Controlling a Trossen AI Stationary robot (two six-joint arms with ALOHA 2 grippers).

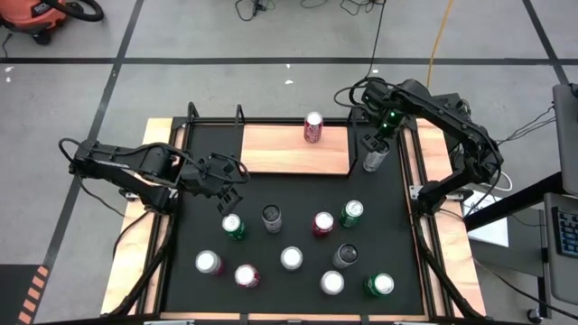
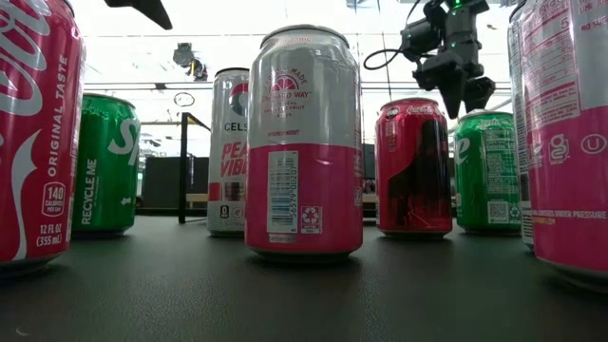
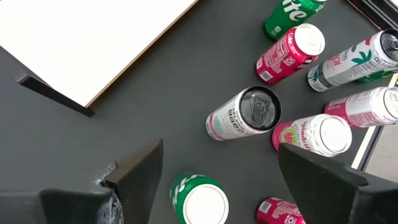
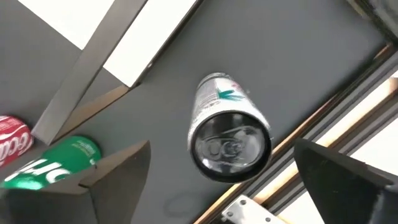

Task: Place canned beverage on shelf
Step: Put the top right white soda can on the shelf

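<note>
The desk (image 1: 411, 271) carries the shelf (image 1: 280, 149) at its far edge, with one red can (image 1: 313, 127) already standing on it (room for more). About ten cans wait on the mat. The right end effector (image 1: 373, 144), fingers spread and empty, hovers over a silver can (image 1: 374, 159) just beside the shelf. The left end effector (image 1: 237, 183), also wide open, holds nothing.

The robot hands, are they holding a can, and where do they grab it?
No, neither holds anything. The right hand is open above a silver can beside the shelf, not touching it. The left hand is open over the mat.
</note>
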